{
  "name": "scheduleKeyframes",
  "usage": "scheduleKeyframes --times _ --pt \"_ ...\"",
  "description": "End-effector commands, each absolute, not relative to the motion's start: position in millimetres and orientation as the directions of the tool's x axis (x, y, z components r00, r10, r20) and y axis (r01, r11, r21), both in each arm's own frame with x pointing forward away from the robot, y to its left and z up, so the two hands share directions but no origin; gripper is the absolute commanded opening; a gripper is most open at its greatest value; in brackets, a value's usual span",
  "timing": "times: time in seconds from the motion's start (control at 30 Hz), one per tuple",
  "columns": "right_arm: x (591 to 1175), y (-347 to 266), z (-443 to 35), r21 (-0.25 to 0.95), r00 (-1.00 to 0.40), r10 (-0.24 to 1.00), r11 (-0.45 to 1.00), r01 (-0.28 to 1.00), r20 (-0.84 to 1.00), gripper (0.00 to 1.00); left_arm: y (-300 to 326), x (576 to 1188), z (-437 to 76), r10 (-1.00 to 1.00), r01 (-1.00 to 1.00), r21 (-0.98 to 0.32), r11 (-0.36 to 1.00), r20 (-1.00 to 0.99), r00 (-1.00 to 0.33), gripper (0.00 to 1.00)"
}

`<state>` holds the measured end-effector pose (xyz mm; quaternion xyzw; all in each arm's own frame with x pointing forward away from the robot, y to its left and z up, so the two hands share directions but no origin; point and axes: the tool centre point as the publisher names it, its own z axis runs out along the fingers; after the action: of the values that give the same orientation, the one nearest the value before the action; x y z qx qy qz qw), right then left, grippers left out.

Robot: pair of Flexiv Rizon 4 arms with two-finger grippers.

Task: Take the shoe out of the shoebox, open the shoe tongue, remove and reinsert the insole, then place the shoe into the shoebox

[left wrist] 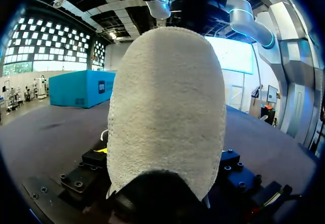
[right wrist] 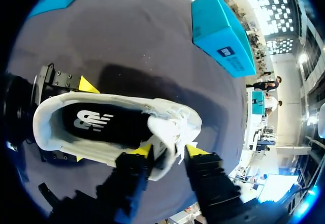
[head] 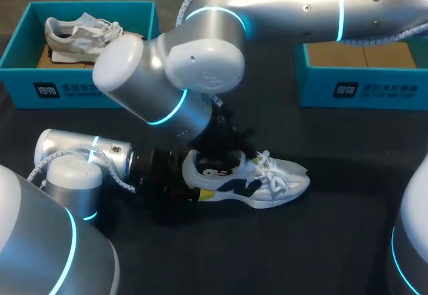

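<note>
A white and navy shoe (head: pixel 267 182) stands upright on the dark table, toe to the right. My left gripper (head: pixel 200 180) holds its heel from the left, one yellow-tipped finger on each side. In the left wrist view the fuzzy heel (left wrist: pixel 167 107) fills the space between the fingers. My right arm (head: pixel 200 67) reaches down over the shoe's opening. In the right wrist view my right gripper (right wrist: pixel 169 150) is closing on the white tongue (right wrist: pixel 170 127) and laces. The dark insole (right wrist: pixel 101 122) shows inside the shoe.
A teal shoebox (head: pixel 87 91) at the back left holds another pale shoe (head: pixel 80 34). A second teal shoebox (head: pixel 361 91) at the back right shows only its cardboard floor. Bare table lies in front of and to the right of the shoe.
</note>
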<state>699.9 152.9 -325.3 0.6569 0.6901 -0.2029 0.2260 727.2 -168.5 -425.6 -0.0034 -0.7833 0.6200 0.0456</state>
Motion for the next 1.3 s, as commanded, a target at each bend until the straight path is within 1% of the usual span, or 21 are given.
scheduleKeyframes --times 0.03,0.13,0.17,0.23,0.33,0.5,0.6,0.63,0.7,0.73,0.8,0.83,0.97,1.3 --pt "695.6 151.8 -324.2 0.273 0.412 0.754 -0.312 0.91 -0.511 0.0 -168.2 727.6 -425.9 0.059 -0.051 -0.971 0.232 0.067 -0.996 0.0" --pt "696.6 150.1 -323.4 0.268 0.408 0.756 -0.311 0.912 -0.511 0.0 -168.2 727.6 -425.9 0.059 -0.051 -0.971 0.232 0.067 -0.996 0.0" --pt "696.9 149.5 -323.1 0.265 0.406 0.758 -0.311 0.913 -0.511 0.02 -168.2 727.6 -425.9 0.059 -0.051 -0.971 0.232 0.067 -0.996 0.0" --pt "697.2 147.9 -322.2 0.254 0.398 0.766 -0.309 0.917 -0.504 0.03 -168.2 727.6 -425.9 0.059 -0.051 -0.971 0.232 0.067 -0.996 0.0" --pt "698.4 144.0 -320.3 0.238 0.38 0.781 -0.299 0.924 -0.496 0.0 -168.2 727.6 -425.9 0.059 -0.051 -0.971 0.232 0.067 -0.996 0.0" --pt "701.3 129.7 -317.2 0.202 0.345 0.833 -0.284 0.937 -0.432 0.0 -168.2 727.6 -425.9 0.059 -0.051 -0.971 0.232 0.067 -0.996 0.0" --pt "702.6 119.5 -316.9 0.198 0.328 0.877 -0.272 0.942 -0.352 0.0 -168.2 727.6 -425.9 0.059 -0.051 -0.971 0.232 0.067 -0.996 0.0" --pt "702.4 115.3 -316.9 0.219 0.323 0.908 -0.269 0.938 -0.266 0.0 -168.2 727.6 -425.9 0.059 -0.051 -0.971 0.232 0.067 -0.996 0.0" --pt "701.6 110.3 -317.4 0.205 0.321 0.912 -0.273 0.94 -0.256 0.0 -168.2 727.6 -425.9 0.059 -0.051 -0.971 0.232 0.067 -0.996 0.0" --pt "701.1 107.6 -317.6 0.215 0.309 0.933 -0.269 0.939 -0.184 0.0 -168.2 727.6 -425.9 0.059 -0.051 -0.971 0.232 0.067 -0.996 0.0" --pt "700.1 104.8 -318.1 0.203 0.306 0.938 -0.272 0.941 -0.164 0.0 -168.2 727.6 -425.9 0.059 -0.051 -0.971 0.232 0.067 -0.996 0.0" --pt "698.7 100.8 -318.4 0.212 0.292 0.952 -0.268 0.94 -0.092 0.0 -168.2 727.6 -425.9 0.059 -0.051 -0.971 0.232 0.067 -0.996 0.0" --pt "695.2 92.0 -318.9 0.192 0.285 0.958 -0.274 0.942 -0.03 0.0 -168.2 727.6 -425.9 0.059 -0.051 -0.971 0.232 0.067 -0.996 0.0" --pt "694.2 80.3 -321.0 0.187 0.252 0.958 -0.275 0.943 0.134 0.0 -168.2 727.6 -425.9 0.059 -0.051 -0.971 0.232 0.067 -0.996 0.0"
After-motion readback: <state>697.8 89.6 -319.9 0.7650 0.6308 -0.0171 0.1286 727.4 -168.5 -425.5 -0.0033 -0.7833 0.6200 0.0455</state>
